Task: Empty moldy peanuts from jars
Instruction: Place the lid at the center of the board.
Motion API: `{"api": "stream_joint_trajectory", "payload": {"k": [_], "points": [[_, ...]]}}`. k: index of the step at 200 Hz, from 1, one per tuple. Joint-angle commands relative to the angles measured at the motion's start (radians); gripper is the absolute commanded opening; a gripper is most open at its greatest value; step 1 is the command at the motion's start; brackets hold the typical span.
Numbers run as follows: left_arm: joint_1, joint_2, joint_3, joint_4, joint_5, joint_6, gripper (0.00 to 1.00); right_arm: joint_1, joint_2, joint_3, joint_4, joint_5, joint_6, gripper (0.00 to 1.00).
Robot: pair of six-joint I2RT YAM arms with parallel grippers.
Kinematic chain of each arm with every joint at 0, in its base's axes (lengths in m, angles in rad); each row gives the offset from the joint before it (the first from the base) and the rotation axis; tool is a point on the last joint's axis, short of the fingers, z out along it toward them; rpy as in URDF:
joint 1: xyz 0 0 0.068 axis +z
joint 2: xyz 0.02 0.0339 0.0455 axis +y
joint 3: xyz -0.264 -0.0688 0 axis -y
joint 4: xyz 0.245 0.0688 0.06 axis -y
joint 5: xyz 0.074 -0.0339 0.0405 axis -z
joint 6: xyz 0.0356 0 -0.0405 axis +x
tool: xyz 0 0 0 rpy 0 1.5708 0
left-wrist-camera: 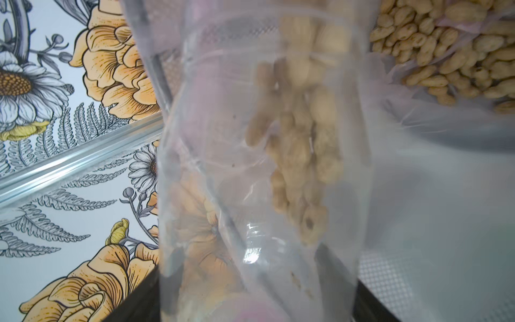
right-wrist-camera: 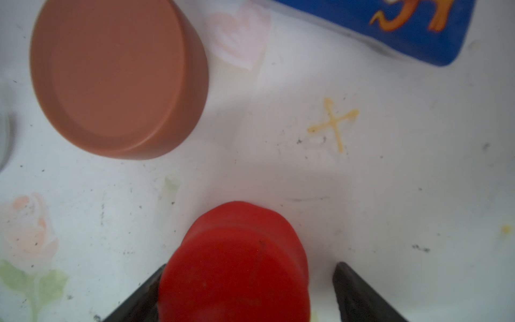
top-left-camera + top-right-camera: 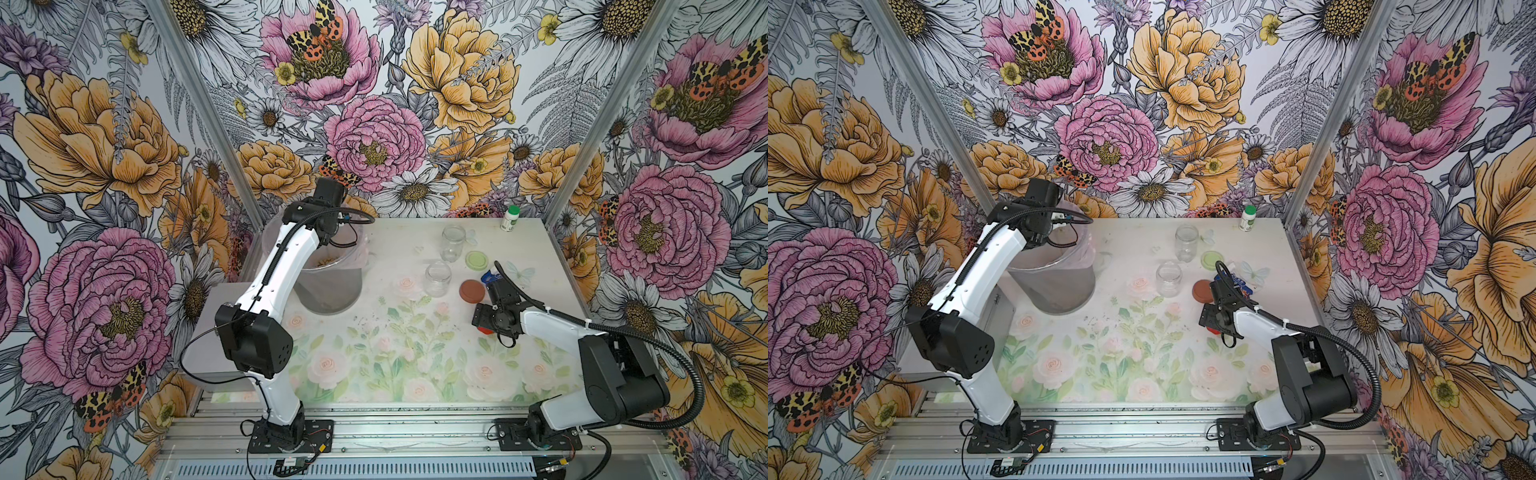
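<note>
The left hand point(image 1: 256, 295) pinches a small clear cylindrical jar point(image 1: 223, 167) near its base (smooth, stiff and light, so probably slippery; a firm hold on the wall suits it). The jar is tipped past the fingertips over a large clear lined bucket point(image 3: 332, 286). Pale tan moldy peanuts point(image 1: 295, 139) crowd toward its mouth, and more lie in the liner beyond. The right hand point(image 2: 250, 266) is spread around a round red lid point(image 2: 239, 237). Two empty clear jars point(image 3: 453, 242) stand farther out.

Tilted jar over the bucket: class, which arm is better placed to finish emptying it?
Left. The left gripper grips the jar tipped over the bucket, peanuts inside. The right gripper is open around the red lid, well away.
</note>
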Motion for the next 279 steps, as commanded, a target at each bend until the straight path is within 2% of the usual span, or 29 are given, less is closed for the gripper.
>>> {"api": "stream_joint_trajectory", "payload": {"k": [1, 69, 118, 153, 184, 198, 218, 234, 261, 279], "points": [[-0.006, 0.009, -0.001, 0.018, -0.055, 0.034, 0.34, -0.006, -0.019, -0.023, 0.008, 0.003, 0.027, 0.9], [-0.002, -0.004, -0.001, 0.019, -0.069, 0.03, 0.33, -0.009, -0.017, -0.02, 0.008, -0.01, 0.022, 0.9], [0.009, -0.058, -0.007, 0.015, -0.044, -0.008, 0.31, -0.009, -0.085, -0.031, 0.003, -0.051, 0.028, 0.89], [0.017, -0.149, -0.007, 0.014, 0.095, -0.129, 0.3, -0.009, -0.16, -0.001, -0.051, -0.062, 0.013, 0.88], [0.017, -0.233, -0.068, 0.018, 0.179, -0.208, 0.29, -0.009, -0.247, 0.026, -0.094, -0.086, -0.015, 0.88], [0.03, -0.272, -0.078, 0.019, 0.264, -0.27, 0.29, -0.009, -0.268, 0.037, -0.102, -0.087, -0.038, 0.88], [0.05, -0.328, -0.079, 0.024, 0.471, -0.366, 0.29, -0.01, -0.282, 0.056, -0.103, -0.107, -0.092, 0.88], [0.033, -0.366, -0.076, 0.031, 0.591, -0.428, 0.3, -0.009, -0.294, 0.092, -0.102, -0.151, -0.144, 0.87], [-0.047, -0.428, -0.137, 0.121, 0.882, -0.568, 0.32, -0.009, -0.327, 0.198, -0.104, -0.342, -0.25, 0.84], [-0.147, -0.494, -0.281, 0.295, 0.969, -0.62, 0.34, -0.01, -0.37, 0.274, -0.103, -0.425, -0.277, 0.84]]}}
